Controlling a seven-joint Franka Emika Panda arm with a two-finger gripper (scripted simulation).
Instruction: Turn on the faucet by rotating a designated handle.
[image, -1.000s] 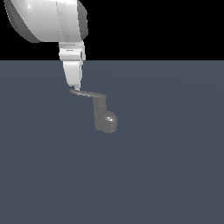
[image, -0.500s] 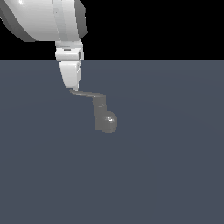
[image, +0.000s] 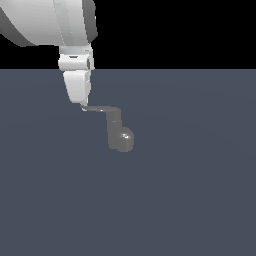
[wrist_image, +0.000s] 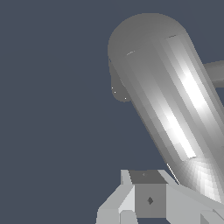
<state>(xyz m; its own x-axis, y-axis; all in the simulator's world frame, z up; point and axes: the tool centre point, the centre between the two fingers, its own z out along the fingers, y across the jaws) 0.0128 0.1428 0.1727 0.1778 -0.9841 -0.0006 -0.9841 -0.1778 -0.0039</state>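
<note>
Nearest us, out on the bare grey tabletop (image: 190, 200), sits the faucet (image: 120, 137), stubby body upright with its shiny bulge low down. From its top the handle (image: 102, 108) juts toward nine o'clock, and behind that, at about eleven o'clock from the body, the gripper (image: 83, 104) hangs right at the lever's tip, likely placed there for the most leverage. Whether the fingers are spread or pressed together, I can't tell.

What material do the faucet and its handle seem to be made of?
The faucet looks like dull grey metal: its rounded bulge carries a small bright glint, and the wrist view shows streaked highlights along a cylinder. The handle has the same flat grey look, probably metal too, though a render leaves this open.
</note>
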